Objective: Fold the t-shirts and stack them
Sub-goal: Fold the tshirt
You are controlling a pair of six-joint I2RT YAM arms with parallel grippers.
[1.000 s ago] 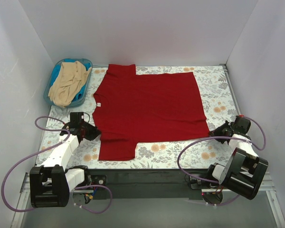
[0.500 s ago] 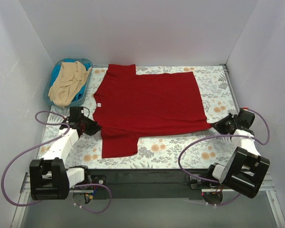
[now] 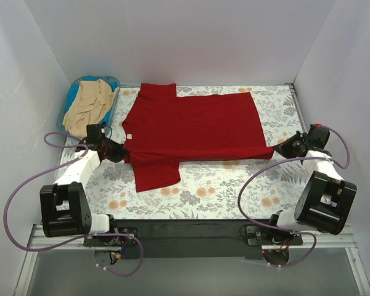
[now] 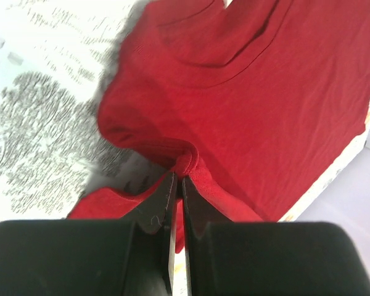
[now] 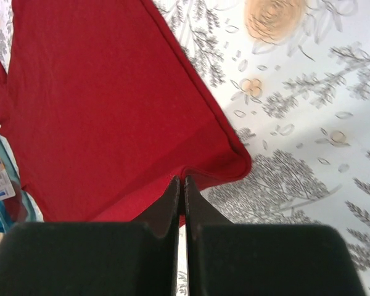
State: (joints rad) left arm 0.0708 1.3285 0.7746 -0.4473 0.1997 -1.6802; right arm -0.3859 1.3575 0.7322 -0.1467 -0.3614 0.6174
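Top external view: gripping red shirt [image 3: 191, 129] spread on floral counter [image 3: 234, 185], left tool [image 3: 123, 153] clamped at shoulder, right tool [image 3: 277, 150] clamped at hem corner; beige shirt [image 3: 86, 108] in blue basket [image 3: 114, 92].

Both arms reach forward from their bases at the near edge of the worktop [image 3: 234, 185]. The left arm [image 3: 80, 171] lies along the left edge and the right arm [image 3: 320, 165] along the right edge. The left pincer [image 3: 122, 153] points inward from the left edge, jaws pressed together on a bunched fold of the dark red t-shirt [image 3: 191, 129] beside its collar. The right pincer [image 3: 276, 150] points inward from the right edge, jaws closed on the shirt's corner hem. Purple cables [image 3: 15, 203] loop from each wrist back to its base.
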